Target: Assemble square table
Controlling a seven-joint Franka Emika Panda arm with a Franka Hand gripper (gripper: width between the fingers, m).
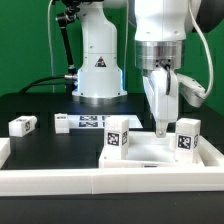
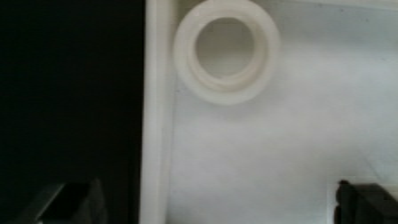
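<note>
The white tabletop (image 1: 148, 153) lies underside up against the front wall. Two white legs with black-and-white tags stand upright on it, one at the exterior view's left (image 1: 118, 138) and one at the right (image 1: 186, 138). My gripper (image 1: 160, 124) hangs between them, low over the slab, open and holding nothing. In the wrist view my gripper (image 2: 222, 205) straddles the slab's rim (image 2: 157, 130), with a dark fingertip (image 2: 365, 200) over the white surface and the other off its edge. A round leg socket (image 2: 226, 50) shows in the tabletop (image 2: 285, 140). A third leg (image 1: 22, 125) lies loose on the black table.
The marker board (image 1: 85, 122) lies flat behind the tabletop. A long white border wall (image 1: 100, 178) runs along the front and turns up at the exterior view's left (image 1: 4, 150). The robot's base (image 1: 98, 70) stands at the back.
</note>
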